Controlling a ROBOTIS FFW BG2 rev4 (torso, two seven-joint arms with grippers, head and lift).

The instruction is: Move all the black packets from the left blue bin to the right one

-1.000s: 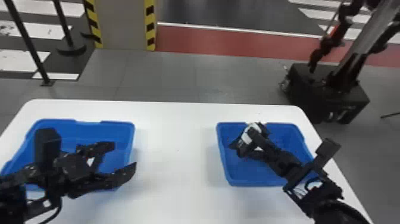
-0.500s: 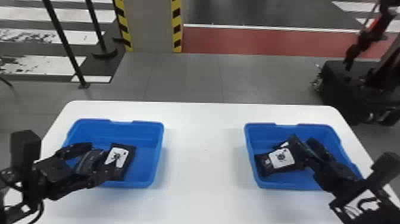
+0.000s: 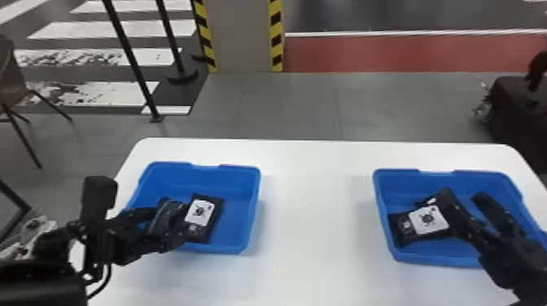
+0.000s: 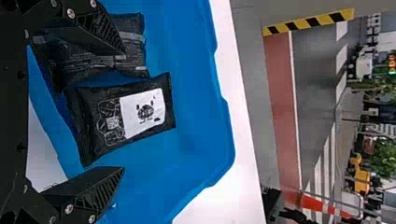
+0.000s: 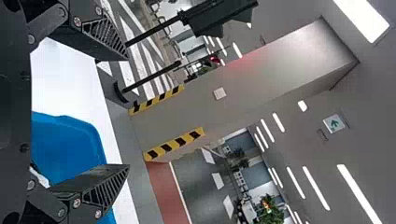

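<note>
In the head view my left gripper (image 3: 173,221) is at the left blue bin (image 3: 253,211), beside a white-labelled black packet (image 3: 199,217). The left wrist view has the left gripper (image 4: 123,109) open, the labelled packet (image 4: 135,112) lying between its fingers; a plain-backed black packet (image 4: 102,58) is partly behind one finger. My right gripper (image 3: 462,193) is open over the right blue bin (image 3: 384,211), one finger overlapping a labelled packet (image 3: 427,219); a dark piece of packet (image 3: 425,200) shows behind it. In the right wrist view the right gripper (image 5: 127,112) holds nothing between its fingers.
Both bins stand on a white table (image 3: 313,219), with a broad gap between them. Bin walls rise around the packets. Beyond the table are black posts (image 3: 134,61), a striped pillar (image 3: 242,36), a chair (image 3: 12,77) and a dark wheeled base (image 3: 517,110).
The head view has swung left. My right gripper has opened and let go of the labelled packet, which lies lower in the right bin. The left gripper has drawn back, uncovering the left bin's labelled packet.
</note>
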